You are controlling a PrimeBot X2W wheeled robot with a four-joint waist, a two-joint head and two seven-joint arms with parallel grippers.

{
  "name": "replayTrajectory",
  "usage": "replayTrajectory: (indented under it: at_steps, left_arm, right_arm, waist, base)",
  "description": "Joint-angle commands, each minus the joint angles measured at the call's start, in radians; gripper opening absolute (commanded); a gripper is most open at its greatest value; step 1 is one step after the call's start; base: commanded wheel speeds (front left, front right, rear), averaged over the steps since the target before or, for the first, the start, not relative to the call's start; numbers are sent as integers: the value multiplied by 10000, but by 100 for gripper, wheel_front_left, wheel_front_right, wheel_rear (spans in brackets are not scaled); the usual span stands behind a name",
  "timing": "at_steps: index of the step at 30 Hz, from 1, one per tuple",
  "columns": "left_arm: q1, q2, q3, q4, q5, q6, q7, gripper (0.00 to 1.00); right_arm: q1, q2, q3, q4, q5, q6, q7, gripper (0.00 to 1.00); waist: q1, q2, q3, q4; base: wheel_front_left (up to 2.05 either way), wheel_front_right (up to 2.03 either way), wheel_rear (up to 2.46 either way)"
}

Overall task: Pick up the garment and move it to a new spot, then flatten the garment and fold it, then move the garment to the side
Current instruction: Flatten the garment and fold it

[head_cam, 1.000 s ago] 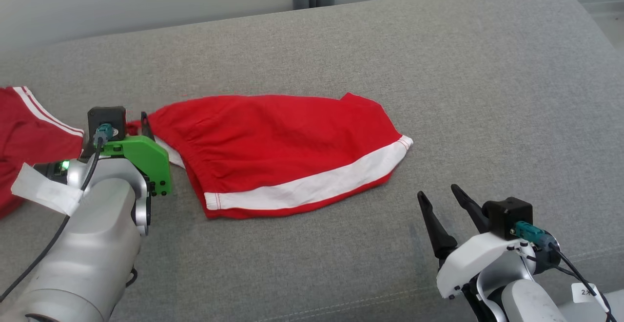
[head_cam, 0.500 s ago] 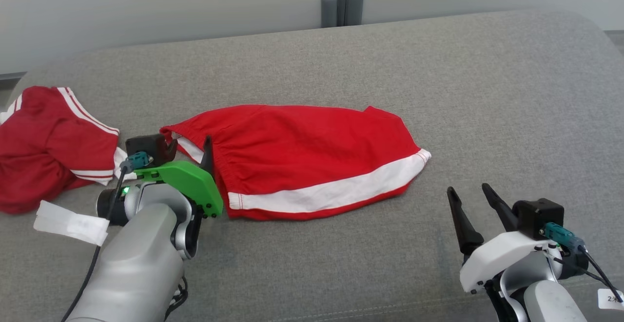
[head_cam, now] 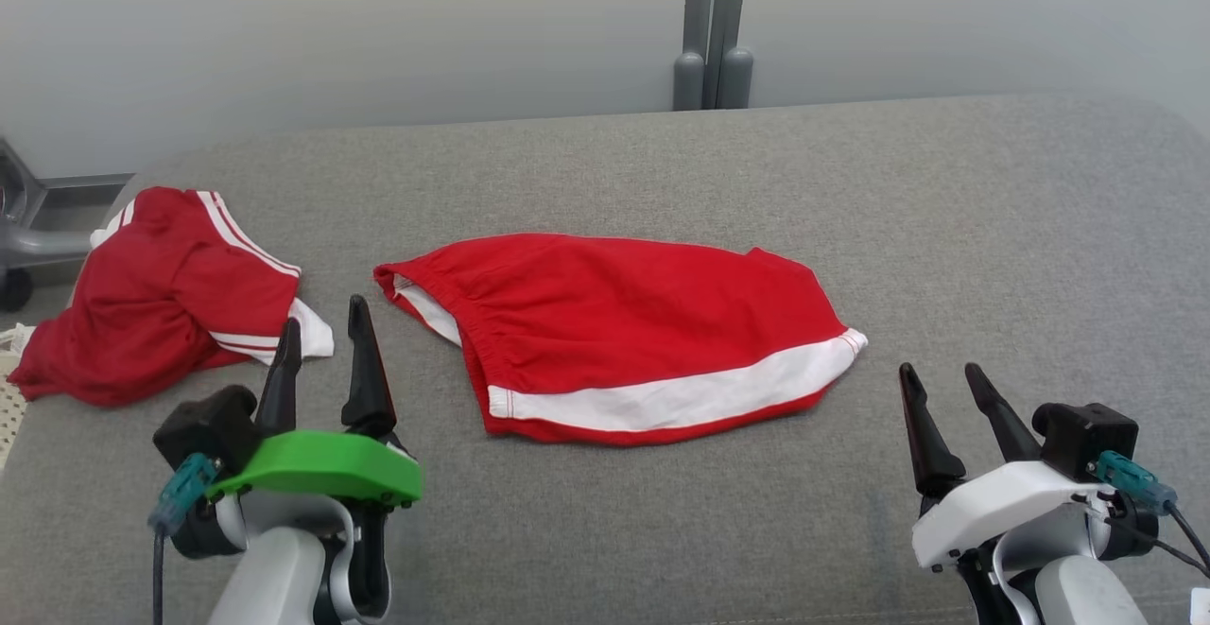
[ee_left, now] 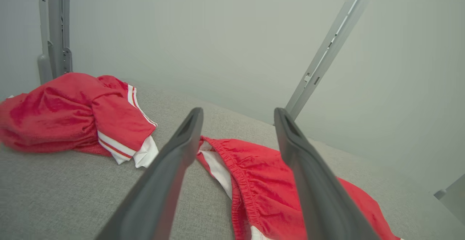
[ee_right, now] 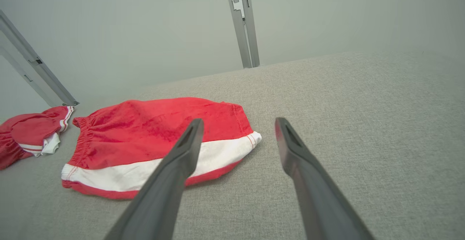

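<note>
Folded red shorts (head_cam: 643, 332) lie flat; left end effector (head_cam: 324, 313) & right end effector (head_cam: 940, 370) both spread wide, holding nothing.

Entry one, directly before you: upholstered surface (head_cam: 662, 530), grey woven fabric, broad and flat, rounded at its far corners, running across the whole width of your head view

Entry two, behind it: wall (head_cam: 378, 29), plain pale grey, evenly lit, with no hard shadows on it

Entry three: twin metal uprights (head_cam: 714, 29), grey, side by side against the wall just past the far edge of the surface, with rounded feet; your right wrist view shows notches and slots in them

Entry four, at your far left: grey metal frame (head_cam: 43, 245), beside the end of the surface, with what looks like a dark castor (head_cam: 13, 289) under it
</note>
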Motion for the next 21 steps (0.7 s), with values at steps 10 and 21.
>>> replayTrajectory:
  at_steps: [10,21]
  left_arm:
    - [2193,-379,788,-1051,1419,-877,2,100]
    - [3302,287,444,-1125,2241,-923,96,100]
  right_arm:
    - [51,-22,477,535,-74,1,-860,100]
    - [536,-20,324,764,-627,1,-697,100]
  waist:
    - [0,0,-550,389]
    - [0,0,-914,689]
  base:
    - [0,0,0]
    - [0,0,0]
